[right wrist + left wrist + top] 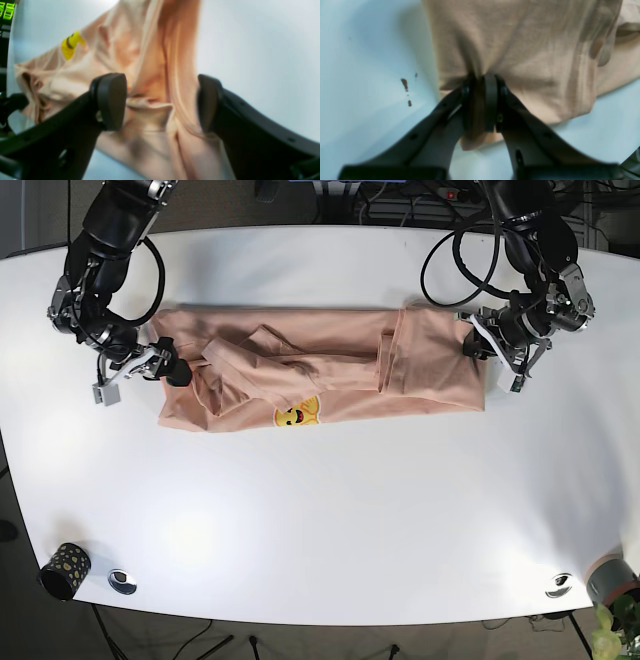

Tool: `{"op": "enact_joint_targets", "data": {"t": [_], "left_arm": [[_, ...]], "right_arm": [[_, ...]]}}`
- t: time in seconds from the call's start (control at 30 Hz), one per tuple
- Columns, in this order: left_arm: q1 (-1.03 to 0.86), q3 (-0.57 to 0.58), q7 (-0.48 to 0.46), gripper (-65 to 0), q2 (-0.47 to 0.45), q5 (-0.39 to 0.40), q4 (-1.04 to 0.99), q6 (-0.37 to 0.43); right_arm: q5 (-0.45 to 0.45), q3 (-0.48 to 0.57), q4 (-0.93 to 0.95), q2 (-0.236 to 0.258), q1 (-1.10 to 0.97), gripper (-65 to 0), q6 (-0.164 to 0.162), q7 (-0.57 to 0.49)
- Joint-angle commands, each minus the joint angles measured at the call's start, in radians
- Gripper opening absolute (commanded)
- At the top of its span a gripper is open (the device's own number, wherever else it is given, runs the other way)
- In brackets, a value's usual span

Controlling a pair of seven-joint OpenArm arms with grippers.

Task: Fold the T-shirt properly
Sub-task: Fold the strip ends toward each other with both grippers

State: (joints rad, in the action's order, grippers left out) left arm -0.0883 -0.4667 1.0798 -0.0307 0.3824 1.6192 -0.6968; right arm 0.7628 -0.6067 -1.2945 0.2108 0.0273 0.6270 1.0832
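Note:
A peach T-shirt (330,365) with a yellow smiley print (297,414) lies stretched sideways across the far half of the white table (320,510), partly folded and wrinkled. My left gripper (481,100) is shut on the shirt's edge (520,62); in the base view it sits at the cloth's right end (478,345). My right gripper (160,102) is open, its two pads standing on either side of a raised ridge of fabric (160,75). In the base view it is at the shirt's left end (178,370).
A dark dotted cup (63,568) and a small metal disc (122,581) stand near the front left corner. Another disc (558,584) and a plant (610,635) are at the front right. Small brown marks (405,83) spot the table beside the left gripper.

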Motion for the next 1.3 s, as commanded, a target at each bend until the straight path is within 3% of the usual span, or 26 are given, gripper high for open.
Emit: {"op": "enact_joint_targets", "data": {"t": [0.0, 0.27, 0.53, 0.57, 0.67, 0.8, 1.03, 1.27], "left_arm": [[0.020, -0.002, -0.017, -58.9, -0.001, 0.019, 0.069, -0.001], [0.042, -0.002, -0.017, -58.9, 0.001, 0.019, 0.151, -0.001], [0.055, -0.002, -0.017, -58.9, -0.007, 0.010, 0.022, -0.001], [0.057, -0.002, -0.017, -58.9, -0.008, 0.010, 0.000, -0.001], [0.061, -0.002, -0.020, -58.9, -0.030, 0.011, -0.086, -0.001], [0.069, -0.002, -0.022, -58.9, -0.036, 0.016, -0.145, -0.001], [0.081, 0.003, -0.022, -58.9, -0.010, 0.013, -0.152, -0.001], [0.089, 0.049, -0.022, -58.8, 0.064, 0.008, -0.153, -0.001]], "right_arm": [[-0.007, 0.000, -0.058, -0.015, 0.003, -23.5, -0.003, 0.007], [-0.009, 0.129, -0.060, -0.034, 0.010, -24.1, -0.008, 0.001], [-0.009, 0.143, -0.055, -0.035, 0.024, -24.6, -0.009, -0.045], [-0.009, 0.143, -0.055, -0.035, 0.024, -25.8, -0.009, -0.047], [-0.009, 0.143, -0.060, -0.029, 0.026, -38.4, -0.009, -0.048], [-0.009, 0.141, -0.061, -0.026, 0.035, -63.9, -0.011, -0.048], [-0.010, 0.136, -0.138, 0.009, 0.007, -65.0, -0.012, -0.048], [-0.009, 0.113, -0.388, 0.012, -0.076, -65.0, -0.012, -0.048]]}}
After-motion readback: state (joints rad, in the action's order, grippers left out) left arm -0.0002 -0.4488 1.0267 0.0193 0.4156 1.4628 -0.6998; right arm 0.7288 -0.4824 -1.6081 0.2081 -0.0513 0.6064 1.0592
